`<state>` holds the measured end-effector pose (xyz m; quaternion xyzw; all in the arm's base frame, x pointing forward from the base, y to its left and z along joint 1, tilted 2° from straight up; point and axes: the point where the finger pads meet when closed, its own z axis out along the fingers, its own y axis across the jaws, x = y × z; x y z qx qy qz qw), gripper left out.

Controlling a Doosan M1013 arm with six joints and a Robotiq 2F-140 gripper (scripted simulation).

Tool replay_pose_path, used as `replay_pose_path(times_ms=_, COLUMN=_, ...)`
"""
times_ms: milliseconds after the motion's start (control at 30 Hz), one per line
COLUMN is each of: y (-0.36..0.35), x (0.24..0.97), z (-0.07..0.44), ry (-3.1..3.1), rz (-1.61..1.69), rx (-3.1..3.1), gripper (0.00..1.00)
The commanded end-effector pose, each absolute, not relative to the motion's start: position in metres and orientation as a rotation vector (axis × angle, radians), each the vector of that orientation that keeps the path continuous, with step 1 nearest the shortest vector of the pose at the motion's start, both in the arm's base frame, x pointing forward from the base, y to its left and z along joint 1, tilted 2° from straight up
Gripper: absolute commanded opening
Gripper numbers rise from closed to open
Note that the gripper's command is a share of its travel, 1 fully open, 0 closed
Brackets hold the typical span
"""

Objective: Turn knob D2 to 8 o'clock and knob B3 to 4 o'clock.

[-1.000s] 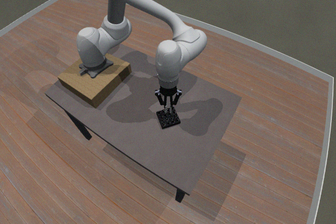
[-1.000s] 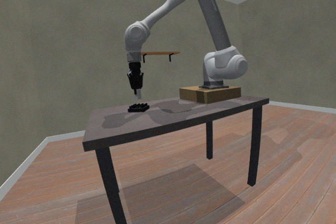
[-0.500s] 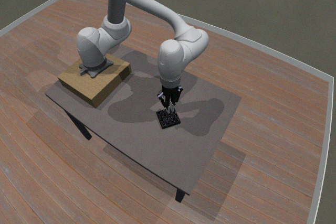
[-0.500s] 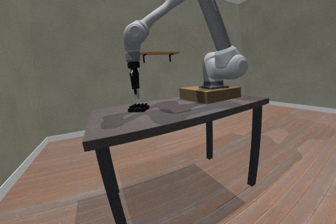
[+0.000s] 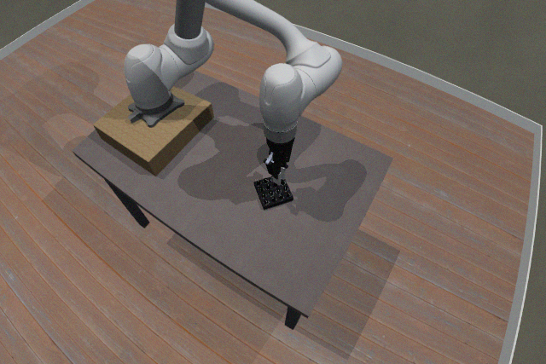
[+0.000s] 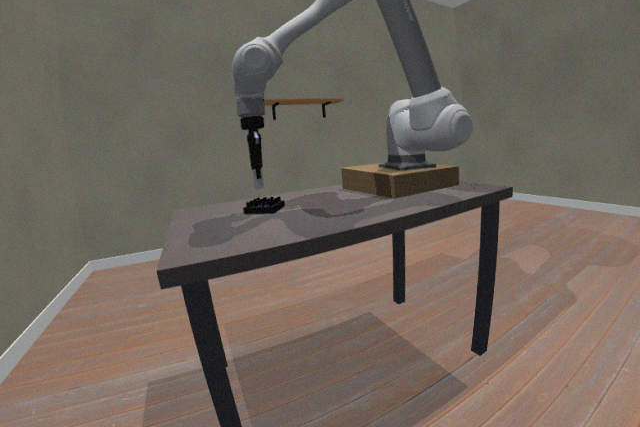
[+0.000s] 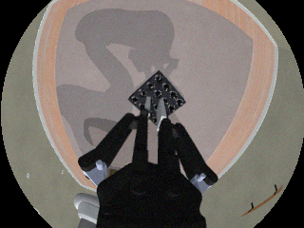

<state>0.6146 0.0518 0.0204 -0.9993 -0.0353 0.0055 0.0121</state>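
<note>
The knob box [image 5: 273, 193] is a small black square box with several rows of dark knobs, standing on the grey table. It also shows in the exterior view [image 6: 264, 204] and in the wrist view [image 7: 158, 95], where it looks like a diamond. The knob lines and names are too small to read. My gripper [image 5: 281, 179] points straight down over the box's far side. In the exterior view my gripper [image 6: 257, 183] hangs a little above the knobs and touches none. In the wrist view its fingertips [image 7: 158, 117] stand close together with nothing between them.
The arm's base stands on a wooden block [image 5: 153, 129] at the table's far left corner, also seen in the exterior view [image 6: 399, 178]. A small wall shelf [image 6: 302, 101] hangs behind the arm. The table's edges drop to a wooden floor.
</note>
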Motion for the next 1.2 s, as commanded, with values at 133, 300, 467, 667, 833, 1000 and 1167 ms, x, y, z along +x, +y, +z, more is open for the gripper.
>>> replay_pose_path(times_ms=133, y=0.055, x=0.619, z=0.022, ry=-0.55, rz=0.01, rx=-3.055, gripper=0.12)
replay_pose_path(times_ms=300, y=0.056, x=0.622, z=0.023, ry=-0.795, rz=0.005, rx=-3.0, gripper=0.12)
replay_pose_path(times_ms=467, y=0.058, x=0.624, z=0.024, ry=-1.017, rz=0.001, rx=-2.932, gripper=0.12)
replay_pose_path(times_ms=667, y=0.06, x=0.627, z=0.026, ry=-1.286, rz=-0.005, rx=-2.824, gripper=0.12)
replay_pose_path(times_ms=833, y=0.062, x=0.629, z=0.027, ry=-1.51, rz=-0.009, rx=-2.712, gripper=0.12)
replay_pose_path(times_ms=1000, y=0.063, x=0.631, z=0.027, ry=-1.659, rz=-0.013, rx=-2.624, gripper=0.12)
replay_pose_path(times_ms=1167, y=0.065, x=0.633, z=0.028, ry=-1.845, rz=-0.017, rx=-2.497, gripper=0.12)
